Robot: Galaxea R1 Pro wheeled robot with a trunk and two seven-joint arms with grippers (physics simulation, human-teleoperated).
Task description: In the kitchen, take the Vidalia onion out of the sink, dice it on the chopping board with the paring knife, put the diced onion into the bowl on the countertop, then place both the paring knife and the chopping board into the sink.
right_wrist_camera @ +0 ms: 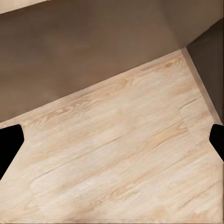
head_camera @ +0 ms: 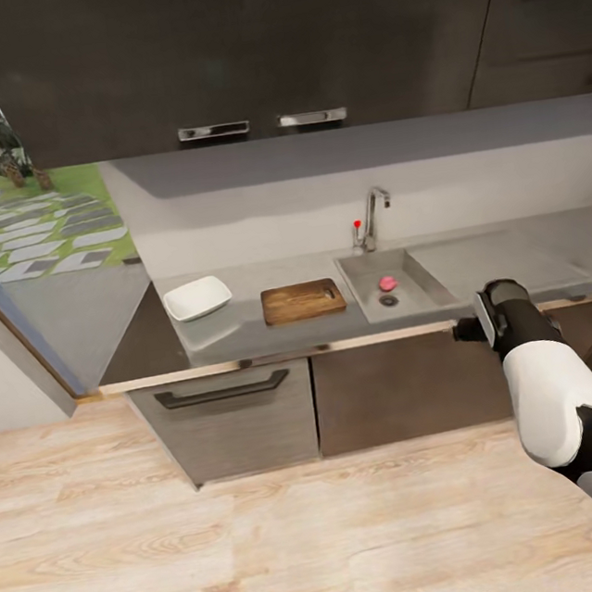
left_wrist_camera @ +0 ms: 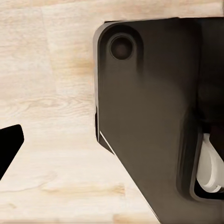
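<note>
On the countertop (head_camera: 244,326), 1 bowl (head_camera: 197,297), 1 chopping board (head_camera: 303,301) and 1 sink (head_camera: 421,272) are sitting in a row. The bowl, white and squarish with rounded corners, is lying just beside the board's far end from the sink. The board is a brown wood-grain rectangle with a handle slot at the sink end, lying close to the basin but apart from it. Inside the grey steel basin, 1 small pink onion (head_camera: 388,283) is resting just behind the round drain (head_camera: 388,301). 1 chrome tap (head_camera: 372,218) with a red knob is standing behind the basin.

1 right arm (head_camera: 540,376), white-shelled with black joints, is reaching forward, its dark wrist sitting at the countertop's pale front edge. In the right wrist view, 2 black fingertips (right_wrist_camera: 9,145) are sitting at opposite edges, so the right gripper (right_wrist_camera: 113,147) is standing wide over pale plank flooring (right_wrist_camera: 121,163).

In the left wrist view, 2 black fingertips are showing at opposite edges, the right one against a dark robot housing (left_wrist_camera: 149,121); the left pincer is standing wide.
</note>
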